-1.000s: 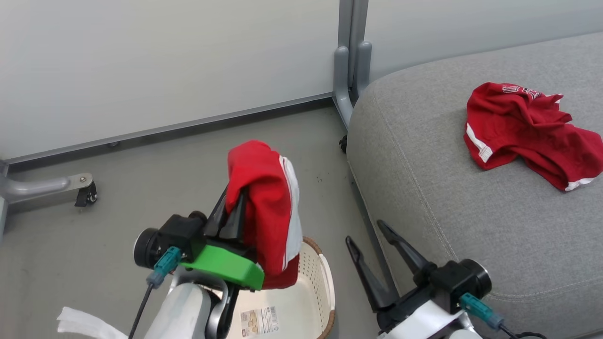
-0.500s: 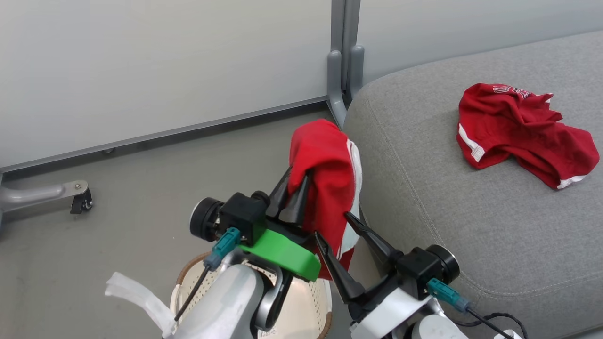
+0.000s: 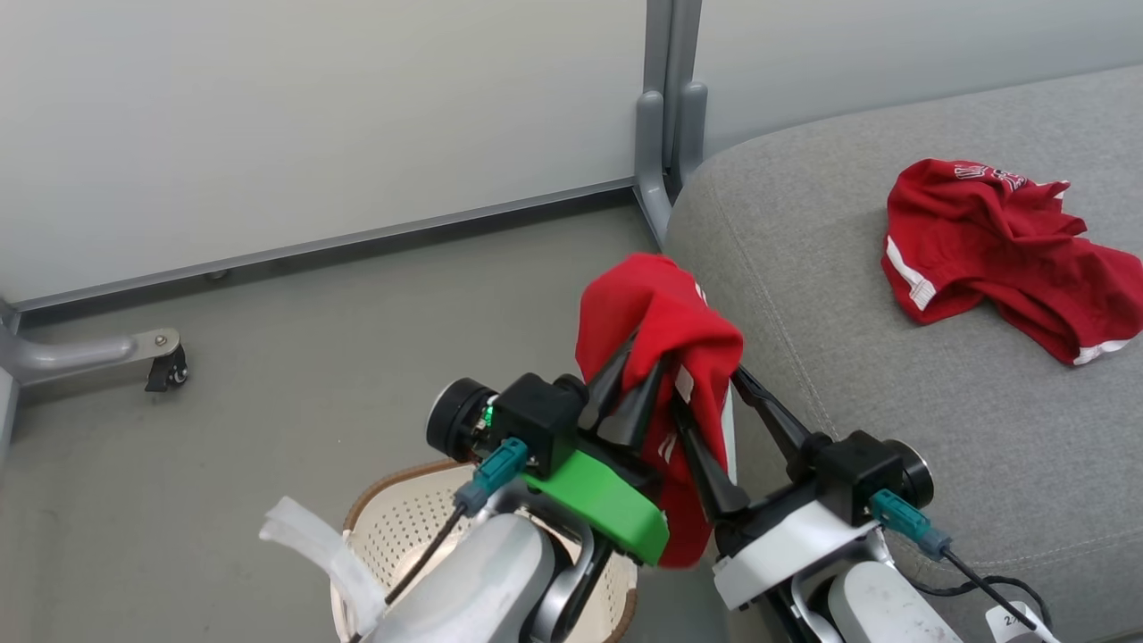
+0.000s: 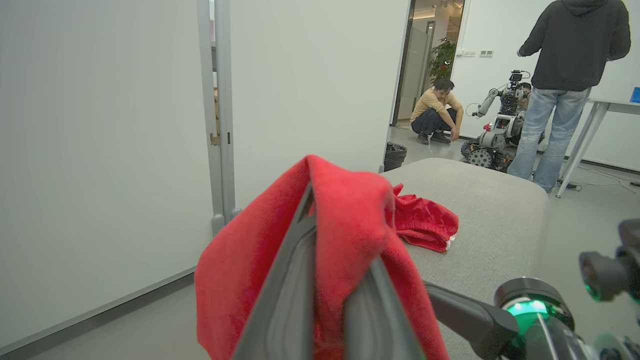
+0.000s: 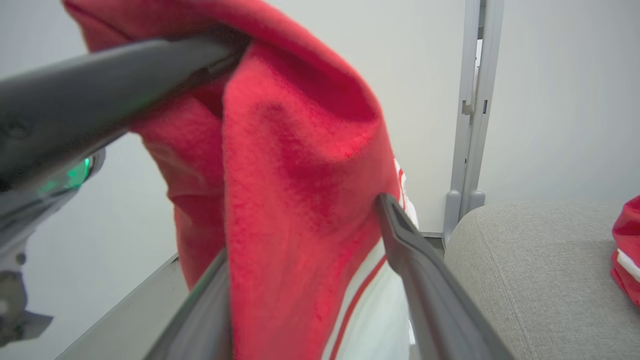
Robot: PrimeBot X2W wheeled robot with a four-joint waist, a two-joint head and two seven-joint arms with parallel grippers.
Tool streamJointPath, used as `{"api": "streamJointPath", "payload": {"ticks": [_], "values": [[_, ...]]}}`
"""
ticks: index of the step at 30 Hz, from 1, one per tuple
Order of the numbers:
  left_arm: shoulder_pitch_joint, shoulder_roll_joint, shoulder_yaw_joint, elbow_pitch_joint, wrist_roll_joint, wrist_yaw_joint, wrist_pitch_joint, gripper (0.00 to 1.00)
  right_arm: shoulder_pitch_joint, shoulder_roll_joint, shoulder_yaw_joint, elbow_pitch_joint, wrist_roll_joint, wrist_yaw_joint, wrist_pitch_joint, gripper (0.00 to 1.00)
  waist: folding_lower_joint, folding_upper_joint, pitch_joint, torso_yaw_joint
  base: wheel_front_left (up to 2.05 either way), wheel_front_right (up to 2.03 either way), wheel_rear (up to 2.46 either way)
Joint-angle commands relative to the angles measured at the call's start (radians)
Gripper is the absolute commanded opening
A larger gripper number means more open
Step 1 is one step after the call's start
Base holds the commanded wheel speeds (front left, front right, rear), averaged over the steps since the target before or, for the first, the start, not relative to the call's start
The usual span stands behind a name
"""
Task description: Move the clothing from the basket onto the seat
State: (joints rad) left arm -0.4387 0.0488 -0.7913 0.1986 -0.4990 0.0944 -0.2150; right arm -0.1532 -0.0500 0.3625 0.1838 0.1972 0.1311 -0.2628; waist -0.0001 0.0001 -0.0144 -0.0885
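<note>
Left tool (image 3: 636, 357) is clamped on the red garment (image 3: 661, 304) at the centre of the head frame. The cloth drapes over its fingers and hangs down past the green mount (image 3: 607, 509). Right tool (image 3: 710, 388) is spread wide just right of it, 2 fingers either side of the hanging cloth, not clamped. The garment is in the air over the floor (image 3: 357, 313), just left of the seat (image 3: 893, 402) edge, up and right of the basket (image 3: 402, 527) at bottom centre-left. Other garment (image 3: 1000, 250) lies crumpled on the seat, upper right.

Left wrist frame: the garment is at centre, the other garment behind it on the seat. Upper right are 2 people, 1 crouching (image 4: 434, 107) and 1 standing (image 4: 565, 75), with a second robot (image 4: 500, 125) between them.

Right wrist frame: the garment hangs between the wide fingers (image 5: 425, 290), white stripe at the bottom.
</note>
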Motion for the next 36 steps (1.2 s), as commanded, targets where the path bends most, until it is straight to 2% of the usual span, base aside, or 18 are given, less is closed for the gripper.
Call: {"api": "streamJointPath", "payload": {"ticks": [1, 3, 4, 5, 6, 11, 28, 29, 30, 31, 36], "values": [[-0.019, 0.003, -0.008, 0.0, -0.006, -0.008, 0.0, 0.0, -0.003, -0.001, 0.007, 0.005, -0.003, -0.001, -0.003, 1.0, 0.0001, -0.0001, 0.001, 0.001, 0.0, 0.0, 0.0], [-0.024, 0.003, -0.015, 0.003, -0.013, -0.011, 0.002, 0.0, -0.01, -0.001, 0.033, 0.018, -0.012, -0.001, -0.003, 1.0, 0.0001, -0.0001, 0.001, 0.001, 0.0, 0.0, 0.0], [-0.026, 0.003, -0.019, 0.004, -0.014, -0.012, 0.002, 0.0, -0.015, -0.001, 0.041, 0.023, -0.014, -0.001, -0.003, 0.76, 0.0001, -0.0001, 0.001, 0.001, 0.0, 0.0, 0.0], [-0.028, 0.003, -0.022, 0.005, -0.017, -0.012, 0.001, 0.0, -0.017, -0.002, 0.052, 0.03, -0.019, -0.001, -0.003, 0.43, 0.0001, -0.0001, 0.001, 0.001, 0.0, 0.0, 0.0], [-0.03, 0.003, -0.025, 0.006, -0.019, -0.011, 0.0, 0.0, -0.017, -0.002, 0.062, 0.037, -0.022, -0.001, -0.003, 0.0, 0.0001, -0.0001, 0.001, 0.001, 0.0, 0.0, 0.0], [-0.032, 0.003, -0.03, 0.014, -0.024, -0.012, -0.007, 0.0, -0.016, -0.001, 0.062, 0.042, -0.023, -0.001, -0.003, 0.0, 0.0001, -0.0001, 0.002, 0.0, 0.0, 0.0, 0.0], [0.002, 0.028, -0.047, 0.021, -0.033, -0.018, 0.01, 0.0, 0.006, -0.001, -0.043, 0.035, 0.005, -0.001, -0.003, 0.0, 0.0001, -0.0001, 0.012, 0.016, 0.0, 0.0, 0.0], [0.003, 0.032, -0.054, 0.019, -0.036, -0.026, 0.02, 0.34, 0.005, -0.001, -0.045, 0.036, 0.005, -0.001, -0.003, 0.0, 0.0001, -0.0001, 0.012, 0.016, 0.0, 0.0, 0.0], [0.004, 0.037, -0.059, 0.018, -0.038, -0.03, 0.029, 0.6, 0.005, -0.001, -0.045, 0.036, 0.006, -0.001, -0.003, 0.0, 0.0001, -0.0001, 0.013, 0.016, 0.0, 0.0, 0.0], [0.005, 0.043, -0.062, 0.015, -0.04, -0.035, 0.039, 1.0, 0.004, -0.001, -0.046, 0.036, 0.006, -0.001, -0.003, 0.0, 0.0001, -0.0001, 0.013, 0.015, 0.0, 0.0, 0.0], [0.007, 0.063, -0.076, -0.005, -0.052, -0.049, 0.085, 1.0, 0.003, -0.001, -0.051, 0.038, 0.006, -0.001, -0.003, 0.0, 0.0001, -0.0001, 0.013, 0.014, 0.0, 0.0, 0.0]]}}
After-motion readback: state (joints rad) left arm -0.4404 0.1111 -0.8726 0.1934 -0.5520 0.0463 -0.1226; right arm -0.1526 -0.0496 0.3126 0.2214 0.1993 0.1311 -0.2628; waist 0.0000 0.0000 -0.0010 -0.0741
